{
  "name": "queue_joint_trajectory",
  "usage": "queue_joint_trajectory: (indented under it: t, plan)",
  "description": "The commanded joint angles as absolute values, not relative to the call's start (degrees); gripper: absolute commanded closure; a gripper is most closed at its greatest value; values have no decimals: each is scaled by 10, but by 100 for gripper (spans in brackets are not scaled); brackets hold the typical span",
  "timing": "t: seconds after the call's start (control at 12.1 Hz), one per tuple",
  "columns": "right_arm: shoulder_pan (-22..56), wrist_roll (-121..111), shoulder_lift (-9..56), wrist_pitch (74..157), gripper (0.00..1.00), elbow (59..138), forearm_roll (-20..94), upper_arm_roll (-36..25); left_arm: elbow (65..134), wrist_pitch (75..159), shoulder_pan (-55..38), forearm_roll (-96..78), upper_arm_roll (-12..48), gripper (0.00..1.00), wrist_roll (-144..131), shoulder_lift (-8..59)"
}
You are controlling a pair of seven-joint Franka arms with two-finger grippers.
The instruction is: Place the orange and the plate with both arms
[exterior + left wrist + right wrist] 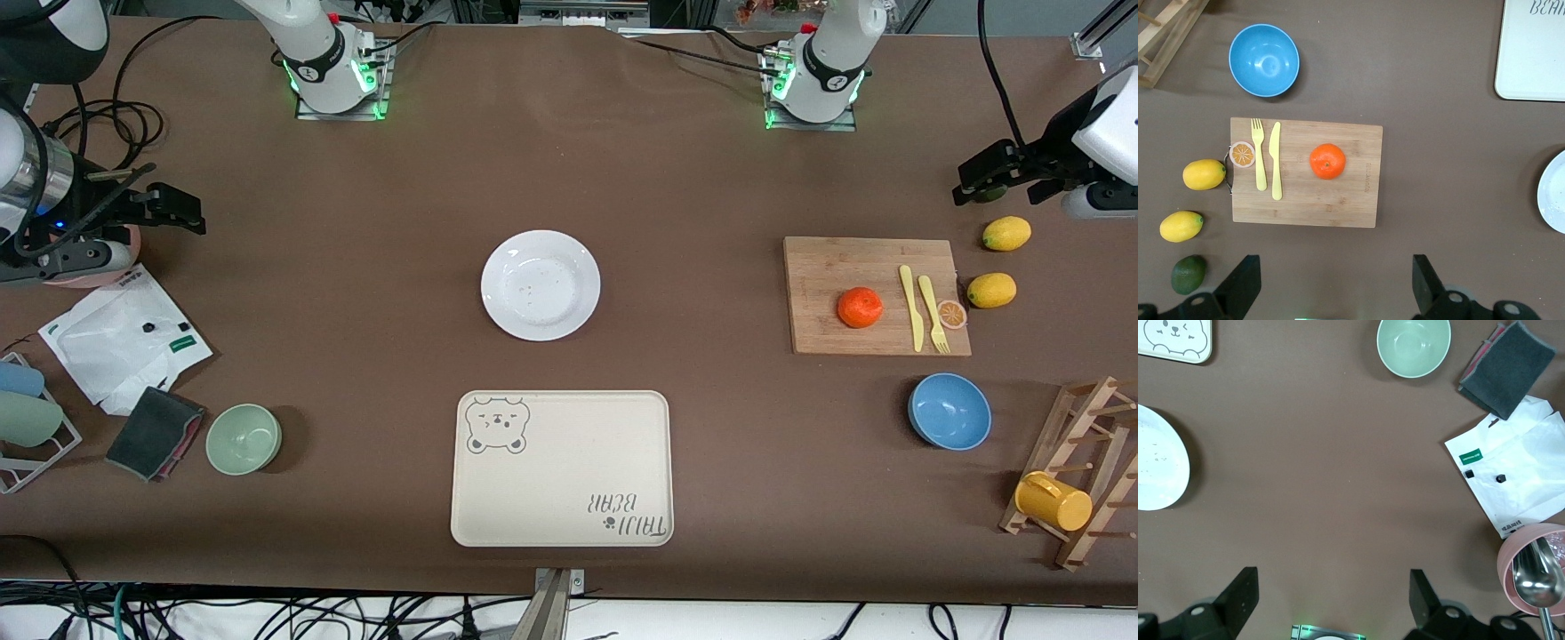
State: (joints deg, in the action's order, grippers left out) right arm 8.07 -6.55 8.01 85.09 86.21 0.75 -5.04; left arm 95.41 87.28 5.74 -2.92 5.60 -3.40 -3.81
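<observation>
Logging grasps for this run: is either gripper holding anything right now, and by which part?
Nothing is held. The left gripper and right gripper are both open and empty above the table.

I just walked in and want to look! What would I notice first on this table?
Probably the bright orange sitting on the wooden cutting board toward the left arm's end of the table, beside a yellow knife and fork. Next, the shiny white plate in the middle, with the bear-printed tray nearer the front camera. Both arms wait at the table's ends, jaws open.
</observation>
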Motion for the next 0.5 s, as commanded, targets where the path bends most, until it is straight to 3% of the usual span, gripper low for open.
queue_joint_trajectory:
  t: [0.0,0.41]
  plan:
    - [83,-69,78,848,0,860,9,-51,939,860,63,-15,60,0,-28,-32]
    - [83,-69,78,849,0,860,9,-50,939,860,67,-16,60,0,-28,-27]
